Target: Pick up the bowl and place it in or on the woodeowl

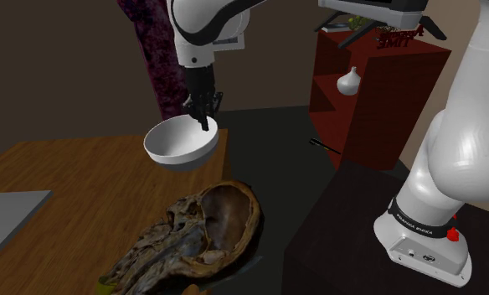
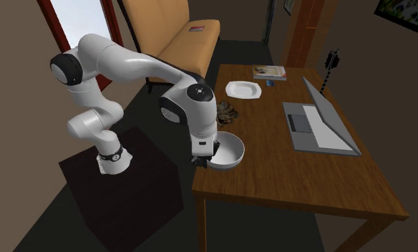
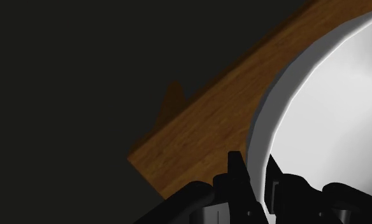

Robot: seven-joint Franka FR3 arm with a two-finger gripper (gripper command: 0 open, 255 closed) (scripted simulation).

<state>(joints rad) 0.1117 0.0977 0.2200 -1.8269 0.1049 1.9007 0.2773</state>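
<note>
Half your job looks done: the tool [image 1: 204,120] is clamped on the rim of the white bowl [image 1: 177,144], held above the edge of the bench [image 1: 67,180], and the brown carved bowl [image 1: 205,233] nearby awaits it.

In the wrist view the white bowl [image 3: 325,108] runs off at three o'clock and the gripper [image 3: 255,167] is cut at six o'clock, with just its finger ends in frame. The table [image 3: 204,127] covers most of a dark leg [image 3: 172,102]. In the second exterior view the arm [image 2: 197,107] hides the white bowl's nine o'clock side and part of the brown bowl [image 2: 229,112]; a blue thing [image 2: 272,81] toward the table's twelve o'clock end is too small to tell. In the shoulder view the brown bowl is cut at six o'clock, a grey slab [image 1: 8,209] at nine o'clock — and a grey object [image 1: 377,10] atop the red shelf [image 1: 377,92] at twelve.
</note>
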